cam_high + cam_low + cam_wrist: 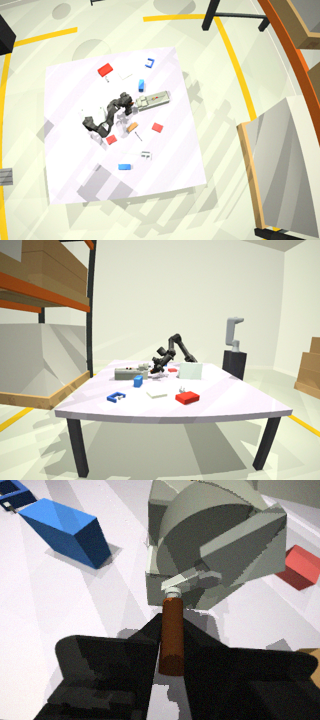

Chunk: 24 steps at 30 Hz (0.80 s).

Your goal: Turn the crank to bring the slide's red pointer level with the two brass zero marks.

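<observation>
Crank machine sits right of the arm in top view, crank end facing it. Left to right: gripper narrow, jaws closed on the orange-brown handle, one finger each side. Handle lies lengthwise between them; good grip for cranking. Next, the crank arm: move should trace its circle, small arcs, no straight pull, or the grip may slip or bind. Then brass marks, and the red pointer just beyond them, on the far side from the crank. Looks not level. Turn direction unknown; try a slight turn, watch pointer, reverse if the gap grows. Slow down near marks, stop level, open straight off so the handle isn't nudged.
</observation>
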{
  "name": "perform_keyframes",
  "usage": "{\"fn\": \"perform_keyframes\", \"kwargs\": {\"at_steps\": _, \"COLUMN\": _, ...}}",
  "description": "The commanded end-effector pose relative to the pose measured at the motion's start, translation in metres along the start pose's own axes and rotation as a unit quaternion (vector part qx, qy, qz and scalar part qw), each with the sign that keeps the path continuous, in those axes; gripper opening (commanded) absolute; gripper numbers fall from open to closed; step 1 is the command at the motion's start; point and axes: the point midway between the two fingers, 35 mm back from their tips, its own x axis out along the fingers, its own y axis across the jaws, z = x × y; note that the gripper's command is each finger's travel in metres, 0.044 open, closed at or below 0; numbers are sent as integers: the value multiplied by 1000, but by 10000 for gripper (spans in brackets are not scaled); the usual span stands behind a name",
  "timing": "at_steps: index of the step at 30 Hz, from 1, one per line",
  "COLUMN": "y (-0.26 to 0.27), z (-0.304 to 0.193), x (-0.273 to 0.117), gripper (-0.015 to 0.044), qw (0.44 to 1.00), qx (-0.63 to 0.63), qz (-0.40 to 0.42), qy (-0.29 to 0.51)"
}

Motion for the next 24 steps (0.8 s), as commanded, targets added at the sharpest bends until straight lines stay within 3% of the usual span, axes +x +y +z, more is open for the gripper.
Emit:
{"fn": "perform_keyframes", "kwargs": {"at_steps": 1, "y": 0, "z": -1, "x": 0, "gripper": 0, "qw": 1000, "qx": -2, "qz": 0, "qy": 0}}
{"fn": "perform_keyframes", "kwargs": {"at_steps": 24, "y": 9, "z": 7, "x": -7, "gripper": 0, "qw": 1000, "qx": -2, "qz": 0, "qy": 0}}
